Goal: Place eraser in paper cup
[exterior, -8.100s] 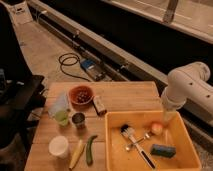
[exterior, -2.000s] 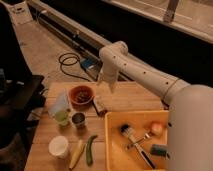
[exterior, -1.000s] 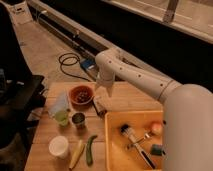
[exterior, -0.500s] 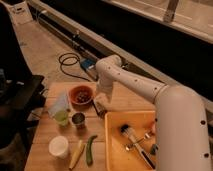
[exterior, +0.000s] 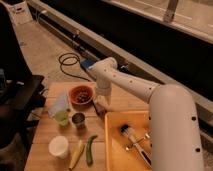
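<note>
The paper cup (exterior: 59,146), white and wide-mouthed, stands upright near the front left of the wooden table (exterior: 55,132). My gripper (exterior: 101,106) hangs from the white arm (exterior: 125,82), low over the table just right of a red bowl and at the yellow tray's back left corner. It is well behind and to the right of the paper cup. I cannot make out the eraser. The arm covers the right part of the tray.
A red bowl (exterior: 81,95) with dark contents stands at the back. A clear cup with green contents (exterior: 61,116) and a small metal cup (exterior: 77,119) stand in the middle left. A green vegetable (exterior: 90,149) and a yellow one (exterior: 76,154) lie by the paper cup. The yellow tray (exterior: 114,150) holds a brush (exterior: 131,135).
The arm has swung left across the table and come down. The gripper now hangs lower, close to the red bowl. The things on the table have not moved.
</note>
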